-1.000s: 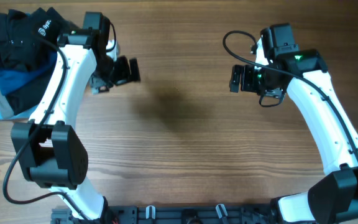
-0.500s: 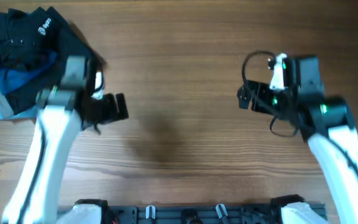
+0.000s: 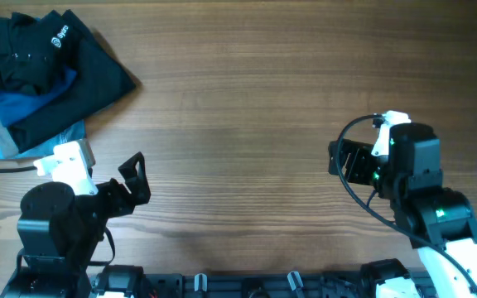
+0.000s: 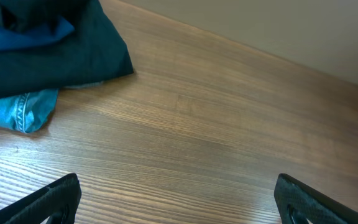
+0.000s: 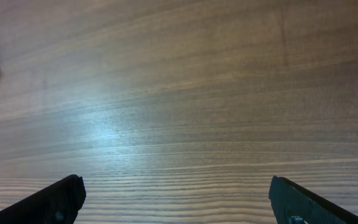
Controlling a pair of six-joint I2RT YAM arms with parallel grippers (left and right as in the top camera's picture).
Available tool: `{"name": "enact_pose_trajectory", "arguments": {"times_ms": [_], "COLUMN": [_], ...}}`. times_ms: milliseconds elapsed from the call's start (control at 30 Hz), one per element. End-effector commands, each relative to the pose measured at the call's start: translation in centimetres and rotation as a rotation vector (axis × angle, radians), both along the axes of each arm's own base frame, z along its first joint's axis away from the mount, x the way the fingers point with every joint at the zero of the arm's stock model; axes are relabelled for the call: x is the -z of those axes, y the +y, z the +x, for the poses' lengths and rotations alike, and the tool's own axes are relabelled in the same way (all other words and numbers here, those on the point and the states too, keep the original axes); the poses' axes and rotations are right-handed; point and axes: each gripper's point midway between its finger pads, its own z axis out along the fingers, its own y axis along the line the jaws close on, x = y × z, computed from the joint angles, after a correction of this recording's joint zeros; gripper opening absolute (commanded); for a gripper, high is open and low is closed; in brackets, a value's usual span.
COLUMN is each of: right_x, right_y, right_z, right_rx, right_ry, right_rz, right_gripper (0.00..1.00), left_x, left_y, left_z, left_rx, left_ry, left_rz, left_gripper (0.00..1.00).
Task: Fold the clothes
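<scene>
A heap of clothes lies at the far left corner of the wooden table: a dark navy garment with a white logo on top, a bright blue one under it, and light blue jeans at the bottom. The left wrist view shows the dark garment and the jeans' edge at upper left. My left gripper is open and empty near the front left, clear of the heap. My right gripper is open and empty at the front right, over bare wood.
The wooden table spreads between the two arms. A pale wall or edge shows beyond the table's far side in the left wrist view. The arm bases and a rail stand along the front edge.
Both arms have pulled back from the table's middle toward the front edge. The left arm no longer covers the clothes heap. Both grippers stayed open and empty.
</scene>
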Motion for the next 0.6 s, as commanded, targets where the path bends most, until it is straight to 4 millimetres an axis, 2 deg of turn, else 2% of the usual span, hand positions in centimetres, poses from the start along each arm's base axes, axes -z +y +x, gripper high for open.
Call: {"name": "enact_pose_trajectory", "arguments": {"times_ms": [0, 100, 167, 300, 333, 367, 433, 500, 567], "right_x": [2.1, 4.0, 4.5, 2.4, 0.7, 0.0, -2.2, -2.6, -1.8], "right_y": [-0.4, -0.3, -0.3, -0.3, -1.0, -1.2, -0.9, -0.2, 0.4], "right_z": [0.5, 0.8, 0.8, 0.5, 0.1, 0.0, 0.4, 0.3, 0.0], "right_rx": [0.026, 0.025, 0.023, 0.023, 0.042, 0.041, -0.034, -0.106, -0.137], "right_ry": [0.077, 0.154, 0.172, 0.086, 0.013, -0.023, -0.202, -0.366, -0.513], "right_rz": [-0.022, -0.036, -0.039, -0.025, -0.043, -0.052, -0.084, -0.094, -0.066], "right_gripper": [1.0, 1.0, 1.0, 1.0, 1.0, 1.0, 1.0, 1.0, 1.0], "left_x": [0.4, 0.4, 0.4, 0.4, 0.4, 0.4, 0.4, 0.4, 0.4], "left_y": [0.3, 0.3, 0.3, 0.3, 0.3, 0.3, 0.3, 0.3, 0.3], "left_z": [0.0, 0.0, 0.0, 0.0, 0.0, 0.0, 0.0, 0.0, 0.0], "left_rx": [-0.021, -0.021, -0.021, -0.021, -0.021, -0.021, -0.021, -0.021, -0.021], "left_ry": [0.009, 0.009, 0.009, 0.009, 0.009, 0.009, 0.009, 0.009, 0.009], "left_rz": [-0.001, -0.001, -0.001, -0.001, -0.001, -0.001, -0.001, -0.001, -0.001], "left_gripper": [1.0, 1.0, 1.0, 1.0, 1.0, 1.0, 1.0, 1.0, 1.0]}}
